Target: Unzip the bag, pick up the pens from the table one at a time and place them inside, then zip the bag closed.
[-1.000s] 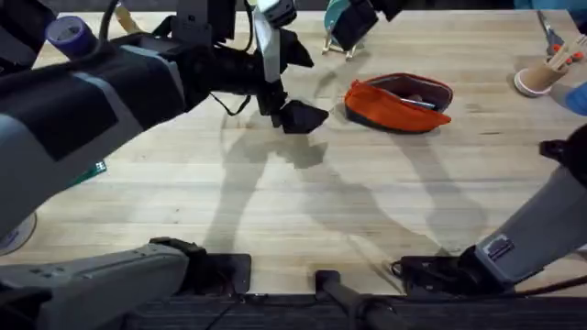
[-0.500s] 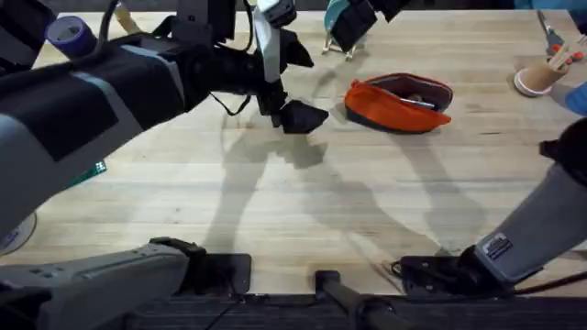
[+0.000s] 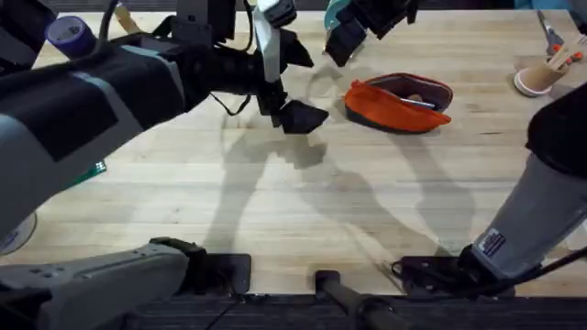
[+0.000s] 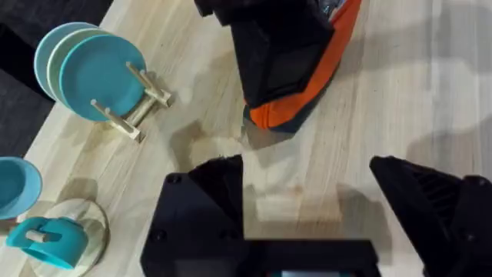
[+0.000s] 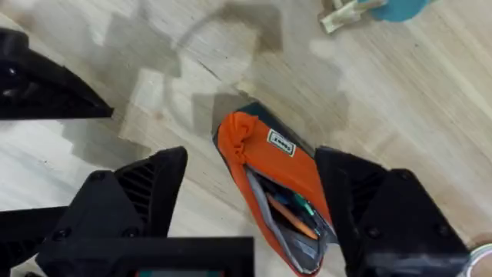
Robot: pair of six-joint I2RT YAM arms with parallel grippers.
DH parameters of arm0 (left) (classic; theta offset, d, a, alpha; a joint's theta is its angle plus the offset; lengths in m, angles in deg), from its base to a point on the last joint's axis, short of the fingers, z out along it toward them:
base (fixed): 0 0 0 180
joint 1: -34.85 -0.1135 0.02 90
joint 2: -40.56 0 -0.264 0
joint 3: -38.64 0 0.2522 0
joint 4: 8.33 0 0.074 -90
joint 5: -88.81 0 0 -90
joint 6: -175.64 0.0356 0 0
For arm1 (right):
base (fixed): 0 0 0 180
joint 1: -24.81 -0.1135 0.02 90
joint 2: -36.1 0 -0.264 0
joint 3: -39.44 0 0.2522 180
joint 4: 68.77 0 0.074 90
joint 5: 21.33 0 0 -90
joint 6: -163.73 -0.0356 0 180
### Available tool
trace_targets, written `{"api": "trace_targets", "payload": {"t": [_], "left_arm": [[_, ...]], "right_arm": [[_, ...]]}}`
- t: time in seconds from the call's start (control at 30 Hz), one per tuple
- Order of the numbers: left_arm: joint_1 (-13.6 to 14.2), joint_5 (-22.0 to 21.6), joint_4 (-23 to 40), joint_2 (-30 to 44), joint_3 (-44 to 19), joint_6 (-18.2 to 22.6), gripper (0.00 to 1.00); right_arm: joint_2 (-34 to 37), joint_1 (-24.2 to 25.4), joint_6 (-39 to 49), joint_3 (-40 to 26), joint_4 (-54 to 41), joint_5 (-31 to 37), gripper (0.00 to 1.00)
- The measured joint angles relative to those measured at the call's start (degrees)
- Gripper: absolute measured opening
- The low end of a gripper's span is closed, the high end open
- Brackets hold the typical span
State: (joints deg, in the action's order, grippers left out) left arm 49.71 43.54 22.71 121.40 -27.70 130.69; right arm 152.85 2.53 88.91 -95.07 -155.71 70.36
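The right tool has shifted, wide open, above the unzipped bag.

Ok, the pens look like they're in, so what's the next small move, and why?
Probably lower the open right gripper to the orange pouch and start zipping: it gapes, pens lie inside, and the open left gripper sits beside its end.

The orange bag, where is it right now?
In the overhead view the orange bag lies open on the table, far side, right of the middle, just right of the left claw.
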Motion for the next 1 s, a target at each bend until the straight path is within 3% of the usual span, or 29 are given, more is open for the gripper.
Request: {"api": "trace_targets", "payload": {"t": [0.2, 0.57, 1.0], "left_arm": [[0.00, 0.00, 0.00, 0.00, 0.00, 0.00, 0.995], [0.00, 0.01, 0.00, -0.01, 0.00, 0.00, 0.995], [0.00, 0.00, 0.00, 0.00, 0.00, 0.00, 0.995]], "right_arm": [[1.12, -0.07, -0.17, 0.39, -0.07, -0.02, 0.996], [1.49, -0.07, -0.17, 8.17, 2.45, 0.00, 0.997], [1.51, -0.06, -0.41, 12.43, 6.19, 0.02, 0.997]]}}
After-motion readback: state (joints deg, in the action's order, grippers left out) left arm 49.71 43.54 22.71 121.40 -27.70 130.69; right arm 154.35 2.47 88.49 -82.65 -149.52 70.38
